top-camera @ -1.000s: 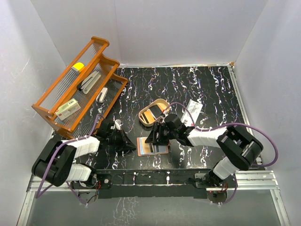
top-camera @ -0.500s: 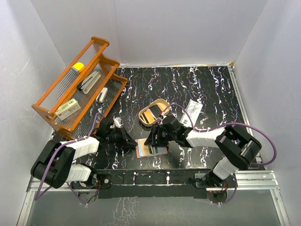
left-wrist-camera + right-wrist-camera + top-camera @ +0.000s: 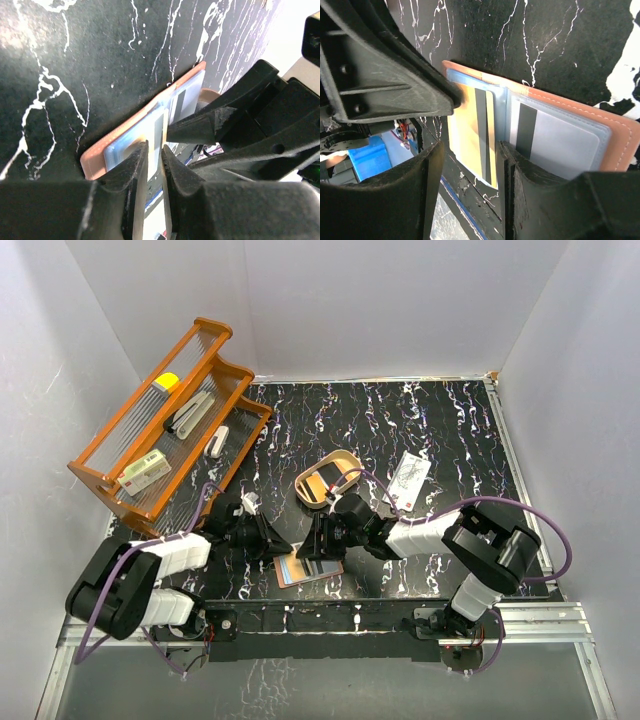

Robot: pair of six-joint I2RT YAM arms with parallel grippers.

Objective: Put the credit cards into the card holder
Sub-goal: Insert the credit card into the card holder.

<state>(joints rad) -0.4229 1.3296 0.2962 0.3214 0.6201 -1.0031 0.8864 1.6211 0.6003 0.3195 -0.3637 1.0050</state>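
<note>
The reddish-brown card holder lies open near the table's front edge. An orange card with a dark stripe sticks partway out of its left clear pocket; a pale card sits in the right pocket. My right gripper is open, with one finger on each side of the orange card. The left gripper is shut, its tip pressing on the holder's left pocket beside that card. A white card with print lies on the table behind the right arm.
A tan oval tray just behind the grippers holds a dark and orange card. The large orange wire rack with a few items stands at the back left. The table's front edge runs close under the holder.
The card holder has slid left and toward the front edge and turned a little. The right gripper moved with it, shifting left.
</note>
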